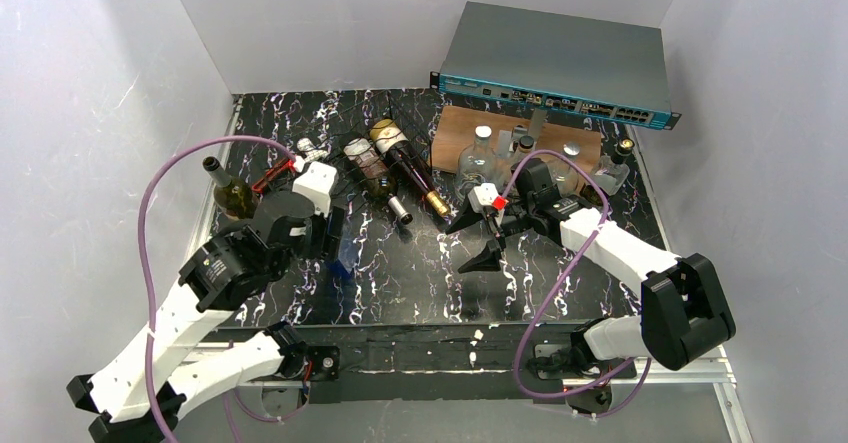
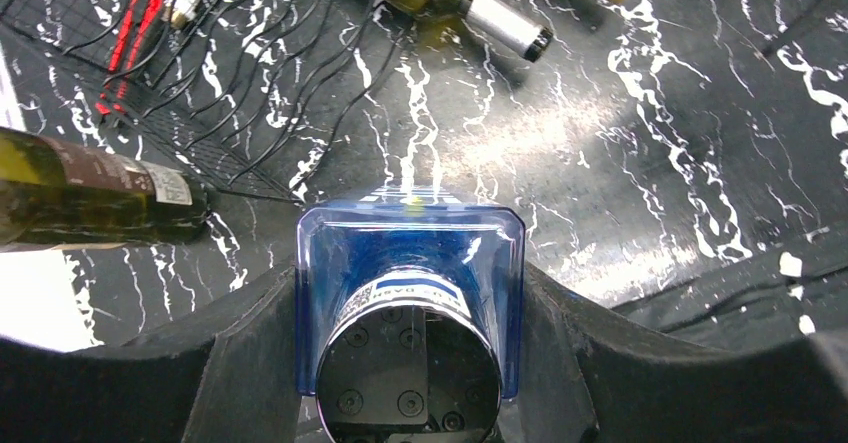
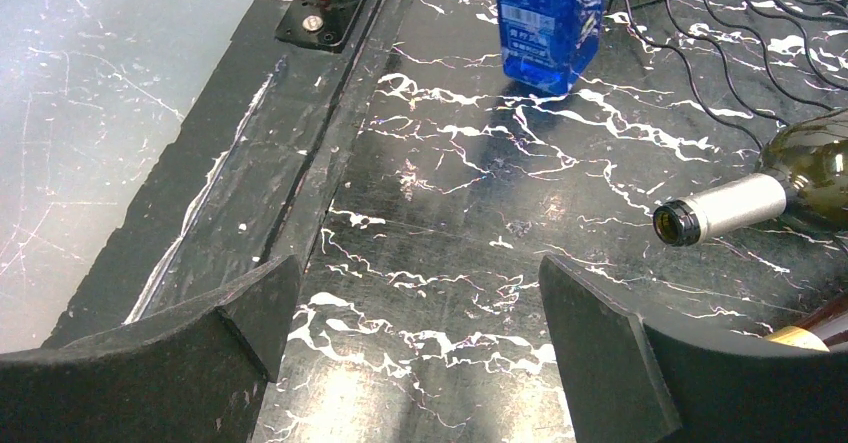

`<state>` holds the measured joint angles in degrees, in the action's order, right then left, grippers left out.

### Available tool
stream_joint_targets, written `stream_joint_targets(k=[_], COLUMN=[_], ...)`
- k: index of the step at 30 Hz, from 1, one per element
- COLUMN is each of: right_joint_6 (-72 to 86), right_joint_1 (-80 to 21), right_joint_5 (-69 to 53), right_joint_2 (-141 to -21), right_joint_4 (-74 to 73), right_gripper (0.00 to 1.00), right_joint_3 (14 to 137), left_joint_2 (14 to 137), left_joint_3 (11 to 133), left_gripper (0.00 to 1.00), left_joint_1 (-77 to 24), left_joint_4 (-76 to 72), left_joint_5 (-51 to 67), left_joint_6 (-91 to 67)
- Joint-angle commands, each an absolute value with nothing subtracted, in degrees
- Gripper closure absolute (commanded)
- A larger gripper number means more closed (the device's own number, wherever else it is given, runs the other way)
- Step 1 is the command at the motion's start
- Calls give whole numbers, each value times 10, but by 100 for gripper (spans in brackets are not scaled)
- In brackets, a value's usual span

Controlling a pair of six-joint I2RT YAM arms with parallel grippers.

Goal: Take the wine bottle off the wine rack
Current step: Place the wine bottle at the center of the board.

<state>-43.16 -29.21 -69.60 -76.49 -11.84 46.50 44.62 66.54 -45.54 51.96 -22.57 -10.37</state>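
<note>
The black wire wine rack point(image 1: 410, 123) sits at the back middle of the table and shows in the left wrist view point(image 2: 230, 93) and the right wrist view point(image 3: 720, 53). Two dark wine bottles lie on it, necks toward me: one with a silver capsule point(image 1: 375, 178) point(image 3: 740, 203) point(image 2: 505, 23), one with a gold capsule point(image 1: 408, 165). My left gripper point(image 1: 335, 238) point(image 2: 410, 303) is shut on a blue square bottle point(image 1: 342, 260) point(image 3: 550, 23), upright above the table in front of the rack. My right gripper point(image 1: 475, 241) point(image 3: 415, 323) is open and empty, low over the table right of the bottle necks.
A green bottle point(image 1: 232, 198) point(image 2: 90, 198) is at the rack's left end, beside a red-handled tool point(image 1: 270, 175). A brown wooden board point(image 1: 455, 128) with clear glass bottles stands at the back right. A teal network switch point(image 1: 560, 63) rests behind it. White walls enclose the table.
</note>
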Motion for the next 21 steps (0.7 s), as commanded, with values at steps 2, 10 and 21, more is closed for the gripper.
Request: stream_joint_targets(k=[2, 10, 21], right_joint_6=[-439, -440, -444], right_joint_1=[-288, -287, -286], right_joint_5=[-706, -706, -707], right_joint_2=[-755, -754, -753], right_joint_4=[-116, -116, -119], right_gripper=[2, 2, 2], right_joint_3=[472, 472, 473], left_joint_2=[460, 501, 524], left_joint_3=[722, 738, 738], left_gripper=[100, 100, 100], left_joint_1=[-454, -425, -378], left_joint_4=[458, 472, 481], left_joint_5=[-335, -348, -381], left_joint_6=[-128, -174, -229])
